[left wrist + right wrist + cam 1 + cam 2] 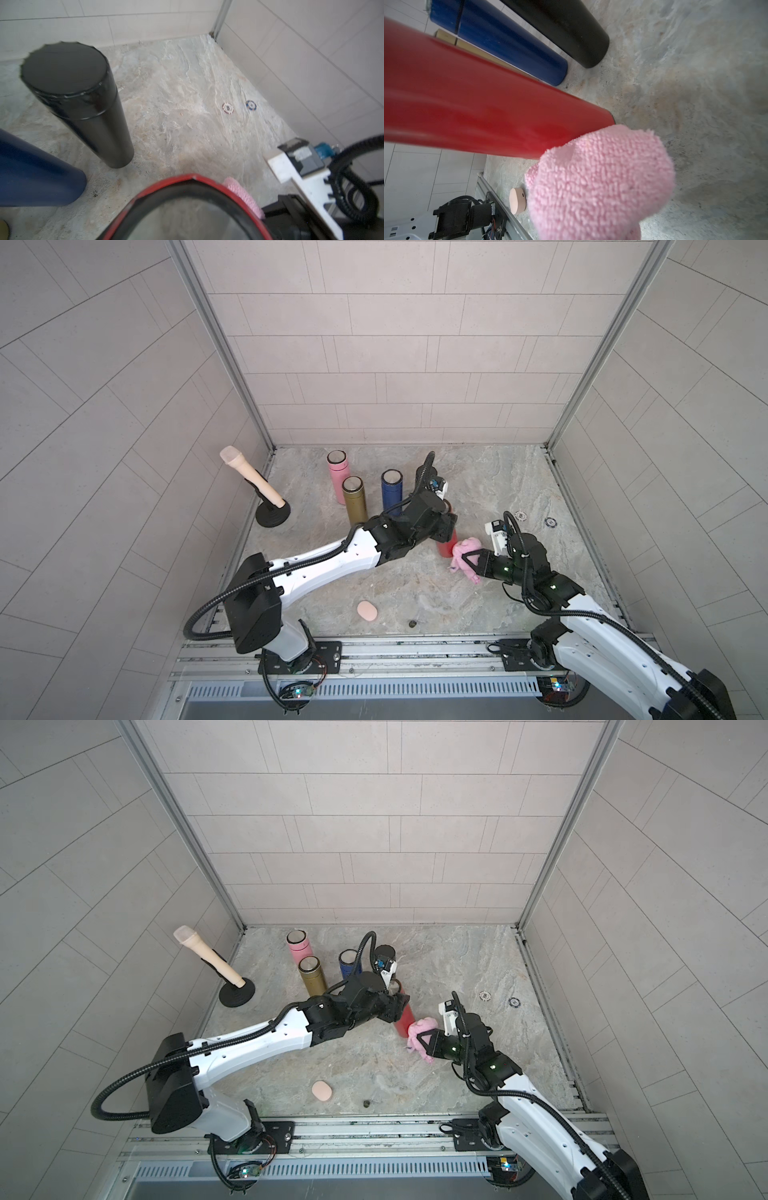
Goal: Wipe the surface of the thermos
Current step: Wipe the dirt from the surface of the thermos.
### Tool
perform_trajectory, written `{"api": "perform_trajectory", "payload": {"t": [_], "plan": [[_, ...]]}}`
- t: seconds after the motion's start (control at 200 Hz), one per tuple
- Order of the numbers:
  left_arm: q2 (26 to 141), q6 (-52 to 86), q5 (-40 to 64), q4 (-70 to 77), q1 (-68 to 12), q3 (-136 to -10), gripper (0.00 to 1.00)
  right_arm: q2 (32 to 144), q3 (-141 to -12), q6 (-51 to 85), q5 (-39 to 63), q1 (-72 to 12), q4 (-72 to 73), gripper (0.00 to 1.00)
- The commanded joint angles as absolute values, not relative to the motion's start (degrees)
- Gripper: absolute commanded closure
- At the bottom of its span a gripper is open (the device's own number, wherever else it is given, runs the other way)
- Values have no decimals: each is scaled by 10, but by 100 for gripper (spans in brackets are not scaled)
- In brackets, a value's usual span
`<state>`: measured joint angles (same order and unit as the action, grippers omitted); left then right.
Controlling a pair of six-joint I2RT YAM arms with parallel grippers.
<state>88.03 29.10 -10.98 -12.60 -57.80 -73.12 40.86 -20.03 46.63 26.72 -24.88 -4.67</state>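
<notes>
Left end effector (448,527) clamps the thermos (446,548) near its rim. Right end effector (472,558) pinches the cloth (462,551) against the thermos's bottom edge, with open table (415,593) beside it.

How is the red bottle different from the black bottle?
The red thermos is gripped by the left gripper, with the pink cloth against it; the black thermos stands free, untouched. The red one's top is shiny grey; the black one's is black. Both are tall upright cylinders.
</notes>
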Motion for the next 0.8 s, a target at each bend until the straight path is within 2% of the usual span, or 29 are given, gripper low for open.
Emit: {"api": "perform_trajectory", "payload": {"t": [0.0, 0.125, 0.22, 0.43, 0.59, 0.66, 0.796], "plan": [[894, 446, -187, -172, -592, -793, 100, 355, -212, 449, 193, -285, -40, 100], [921, 492, -172, -185, -602, -830, 100, 335, -195, 455, 93, -329, -7, 100], [941, 492, -156, -188, -610, -852, 100, 346, -201, 457, 66, -348, 28, 100], [966, 474, -147, -199, -613, -862, 100, 392, -290, 440, 119, -361, 37, 100], [953, 449, -140, -185, -606, -838, 100, 383, -300, 436, 129, -360, 8, 100], [933, 403, -103, -148, -598, -812, 100, 374, -288, 426, 99, -360, -42, 100], [899, 246, 55, -140, -567, -799, 100, 349, -286, 434, 30, -343, -176, 100]]}}
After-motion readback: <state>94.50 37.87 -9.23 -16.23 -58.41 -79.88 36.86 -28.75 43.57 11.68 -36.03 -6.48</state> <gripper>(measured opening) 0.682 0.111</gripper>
